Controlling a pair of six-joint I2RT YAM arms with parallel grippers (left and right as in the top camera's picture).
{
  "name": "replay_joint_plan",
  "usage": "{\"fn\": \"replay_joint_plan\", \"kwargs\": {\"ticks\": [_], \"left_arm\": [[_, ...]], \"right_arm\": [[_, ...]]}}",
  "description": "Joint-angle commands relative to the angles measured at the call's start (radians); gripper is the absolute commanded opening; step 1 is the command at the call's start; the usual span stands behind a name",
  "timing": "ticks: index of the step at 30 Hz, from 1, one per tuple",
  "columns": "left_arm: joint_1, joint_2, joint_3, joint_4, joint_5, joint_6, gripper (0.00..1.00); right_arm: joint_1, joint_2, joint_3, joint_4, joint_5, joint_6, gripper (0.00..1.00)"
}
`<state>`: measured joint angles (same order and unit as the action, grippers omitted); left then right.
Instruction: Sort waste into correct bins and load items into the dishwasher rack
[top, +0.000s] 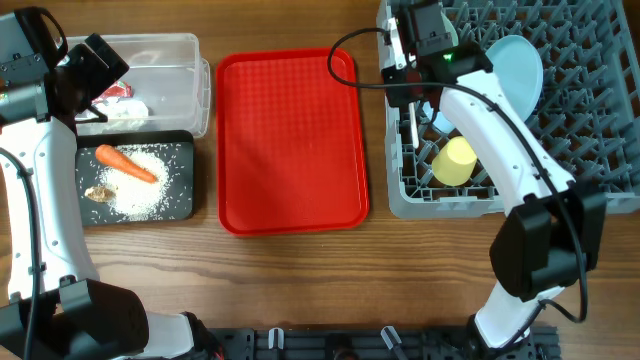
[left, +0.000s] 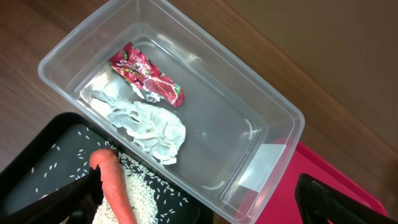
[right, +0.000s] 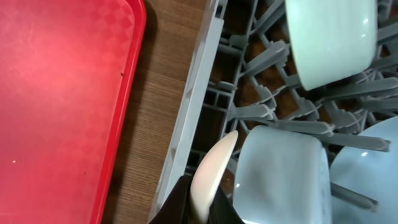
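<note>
The clear tub (top: 192, 75) holds the red-and-white wrapper (left: 146, 74) and crumpled tissue (left: 146, 124). The black tray (top: 184, 150) holds the carrot (top: 125, 163), rice (top: 150, 190) and brown scraps (top: 100, 193). My left gripper (left: 199, 208) is open and empty above the tub's near edge. My right gripper (right: 202, 199) is shut on a white spoon (right: 211, 168) over the left side of the grey rack (top: 440, 205). The rack holds two pale bowls (right: 329, 43) (right: 283, 174), the light-blue plate (top: 515, 65) and the yellow cup (top: 455, 160).
The flat red tray (top: 292, 140) lies between the bins and the rack. A black cable (top: 345, 55) loops from the right arm over the red tray's far right corner. Bare wooden table runs along the front.
</note>
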<state>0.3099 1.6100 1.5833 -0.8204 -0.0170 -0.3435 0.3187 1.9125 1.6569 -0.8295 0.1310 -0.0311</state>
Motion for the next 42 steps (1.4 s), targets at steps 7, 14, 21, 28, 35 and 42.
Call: {"fn": "replay_joint_plan", "kwargs": {"ticks": [7, 14, 21, 28, 35, 42], "left_arm": [[0.005, -0.014, 0.004, -0.001, 0.008, -0.009, 1.0], [0.005, -0.014, 0.004, -0.001, 0.008, -0.009, 1.0], [0.005, -0.014, 0.004, -0.001, 0.008, -0.009, 1.0], [0.005, -0.014, 0.004, -0.001, 0.008, -0.009, 1.0], [0.005, -0.014, 0.004, -0.001, 0.008, -0.009, 1.0], [0.005, -0.014, 0.004, -0.001, 0.008, -0.009, 1.0]], "right_arm": [[-0.005, 0.029, -0.012, 0.01, -0.016, 0.008, 0.13], [-0.013, 0.029, -0.012, 0.01, -0.016, 0.008, 0.16], [-0.015, 0.026, -0.009, 0.024, -0.021, 0.008, 0.2], [-0.015, -0.037, 0.046, 0.016, -0.103, 0.007, 0.28], [-0.015, -0.204, 0.054, 0.0, -0.235, 0.008, 0.39], [-0.014, -0.296, 0.054, -0.069, -0.363, 0.008, 0.38]]}}
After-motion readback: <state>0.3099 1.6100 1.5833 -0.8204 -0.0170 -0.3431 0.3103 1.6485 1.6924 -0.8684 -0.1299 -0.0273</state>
